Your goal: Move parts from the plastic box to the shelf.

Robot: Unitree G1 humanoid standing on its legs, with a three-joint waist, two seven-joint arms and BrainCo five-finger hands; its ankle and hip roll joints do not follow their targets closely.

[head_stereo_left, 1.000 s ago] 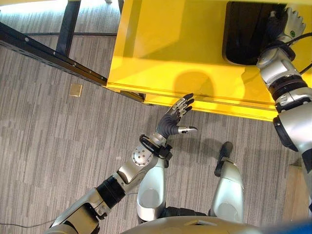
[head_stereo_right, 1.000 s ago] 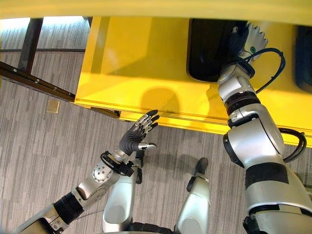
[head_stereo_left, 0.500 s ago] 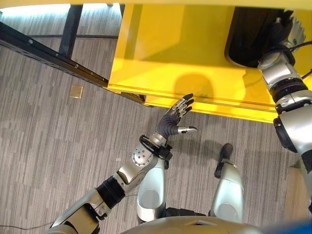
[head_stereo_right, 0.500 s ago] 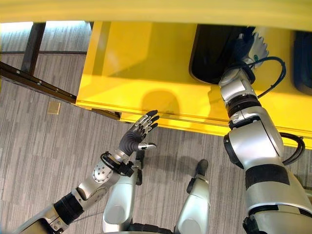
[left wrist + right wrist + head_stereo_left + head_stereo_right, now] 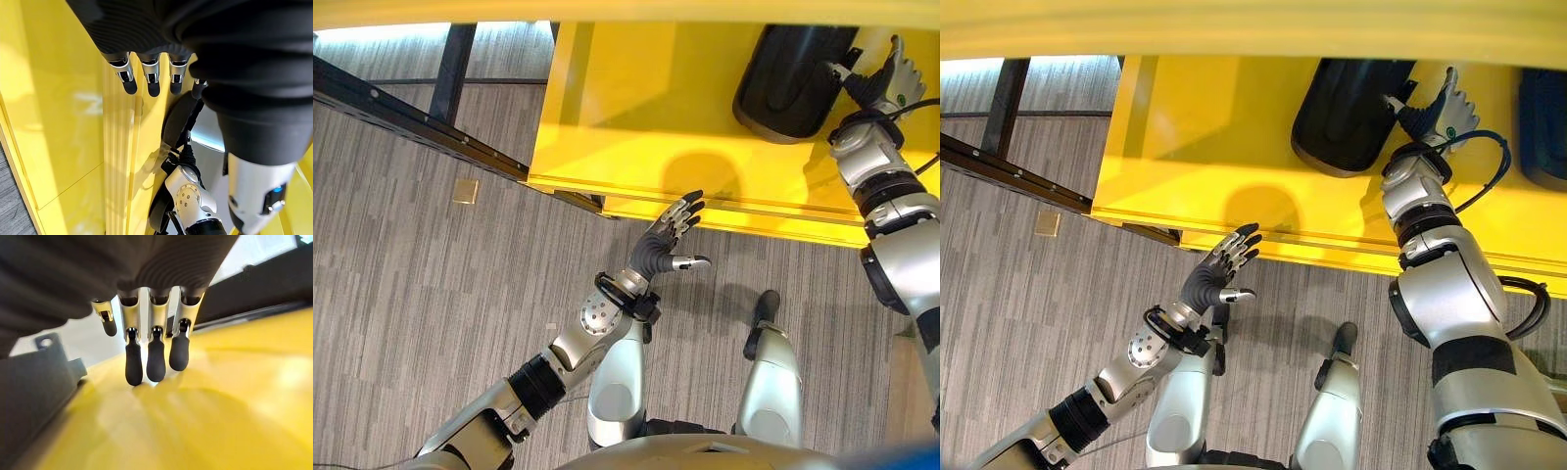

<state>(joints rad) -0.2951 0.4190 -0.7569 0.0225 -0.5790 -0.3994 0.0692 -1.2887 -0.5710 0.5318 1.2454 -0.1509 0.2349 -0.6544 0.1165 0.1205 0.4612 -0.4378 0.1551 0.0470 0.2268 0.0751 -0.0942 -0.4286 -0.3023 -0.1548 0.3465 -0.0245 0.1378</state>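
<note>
A black oblong part (image 5: 793, 69) lies tilted on the yellow shelf (image 5: 636, 108), a small bracket at its right end. My right hand (image 5: 886, 83) is just beside that end, above the shelf. In the right wrist view its fingers (image 5: 154, 357) are straight over the yellow surface and hold nothing, with the part's grey bracket (image 5: 34, 382) close by. My left hand (image 5: 664, 245) hangs open in front of the shelf's front edge, fingers spread, also empty; its fingers (image 5: 149, 81) point toward the yellow edge.
A second dark part (image 5: 1542, 127) lies on the shelf further right. A black frame beam (image 5: 411, 122) runs across the floor at the left, with a small tan square (image 5: 465, 190) on the carpet near it. An upper yellow board (image 5: 1234, 24) overhangs the shelf.
My right hand has come off the black part and now sits at its right end with straight fingers. The part now lies tilted and further left. My left hand has not moved.
</note>
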